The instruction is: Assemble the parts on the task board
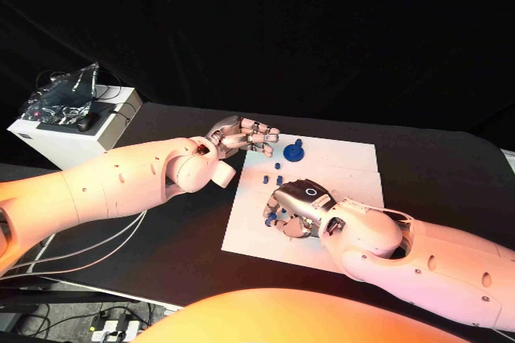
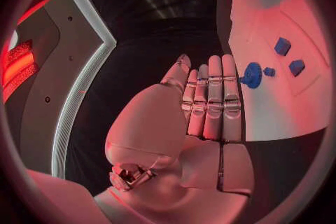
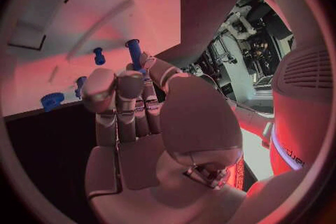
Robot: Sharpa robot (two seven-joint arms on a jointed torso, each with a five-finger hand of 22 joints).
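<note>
The white task board (image 1: 341, 158) lies in the middle of the black table. On its far part sit a blue gear (image 1: 294, 151) and small blue parts (image 1: 277, 164), (image 1: 264, 178). My left hand (image 1: 245, 137) hovers at the board's far left corner with its fingers (image 2: 209, 98) stretched out side by side and nothing in them; the gear (image 2: 252, 74) and two blue blocks (image 2: 282, 46) lie just beyond them. My right hand (image 1: 301, 205) is over the board's near half and pinches a blue peg (image 3: 133, 51) at its fingertips. Another blue part (image 1: 271, 220) shows below that hand.
A white box (image 1: 75, 127) with cables and a foil bag on top stands at the table's far left. Cables (image 1: 97, 246) run along the table under my left arm. The board (image 3: 105, 5) has black corner lines marked on it.
</note>
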